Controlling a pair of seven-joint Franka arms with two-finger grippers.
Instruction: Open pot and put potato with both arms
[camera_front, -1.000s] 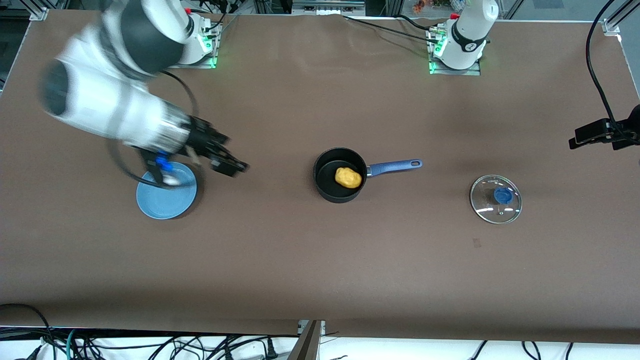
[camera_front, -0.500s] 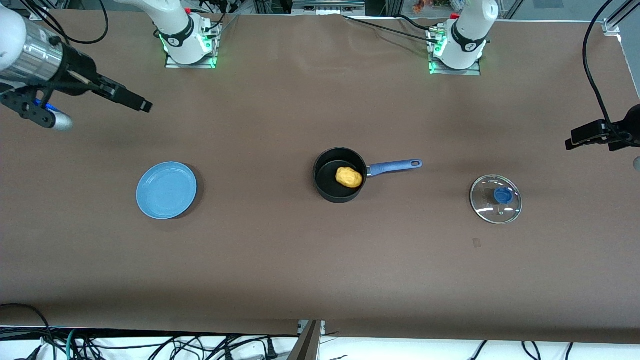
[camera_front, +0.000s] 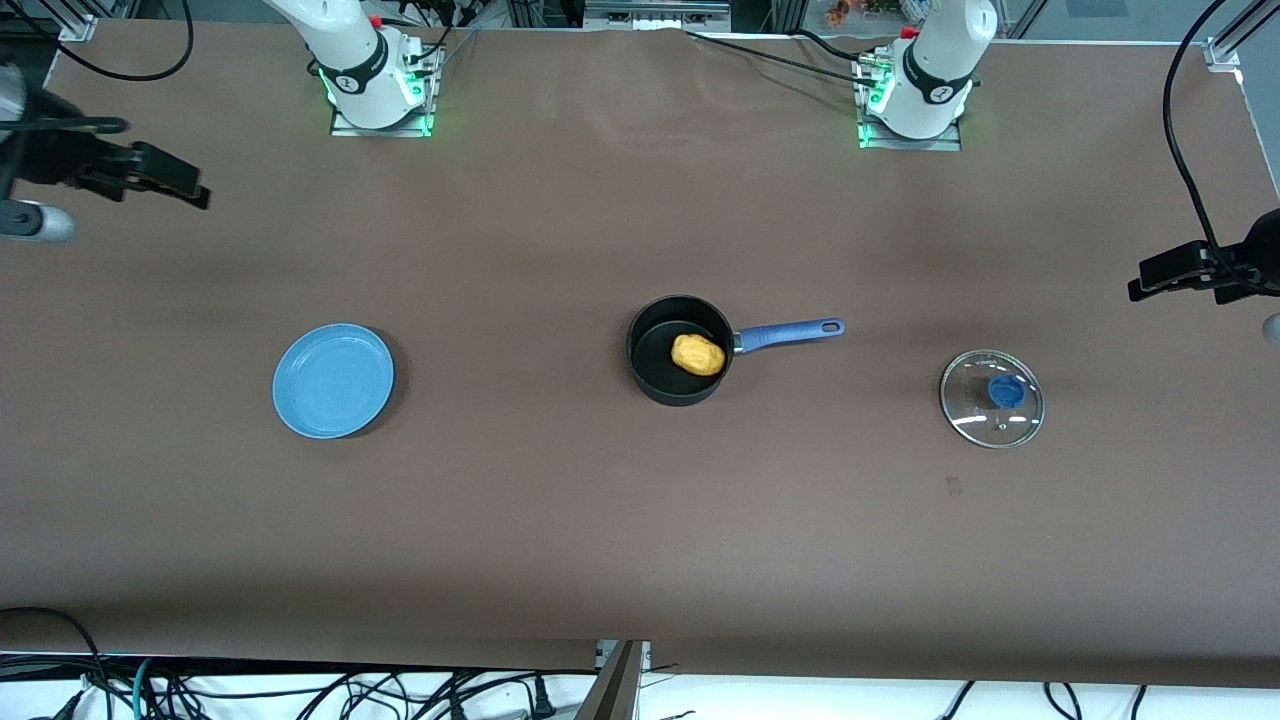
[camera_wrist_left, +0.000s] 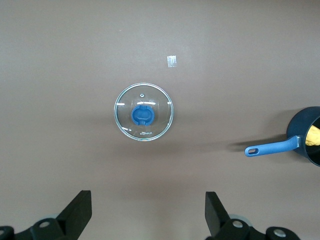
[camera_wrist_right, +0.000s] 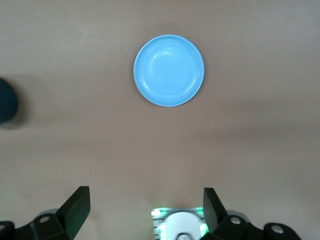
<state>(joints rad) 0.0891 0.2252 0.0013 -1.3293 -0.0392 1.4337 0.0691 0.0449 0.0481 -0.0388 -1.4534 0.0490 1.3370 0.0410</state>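
From my remote seat, the potato (camera_front: 697, 355) is sitting inside the pot (camera_front: 680, 350), tucked against the wall on the handle side, and the pot stands uncovered around the middle of the table (camera_front: 640, 520). Its blue handle (camera_front: 790, 334) points toward the left arm's end of the table. The glass lid (camera_front: 991, 397) with the blue knob lies flat on the table well apart from the pot, out past the handle tip toward the left arm's end and a touch nearer the front camera. The light-blue plate (camera_front: 333, 380) is well apart from the pot toward the right arm's end, with nothing on it. The left gripper (camera_wrist_left: 145, 212) hangs high over the left arm's end of the table, looking down on the lid, fingers spread wide with nothing between them. The right gripper (camera_wrist_right: 142, 210) is up over the right arm's end, with the plate below it in its wrist view, and its fingers are also wide apart and empty. Both arm bases sit along the table edge farthest from the front camera.
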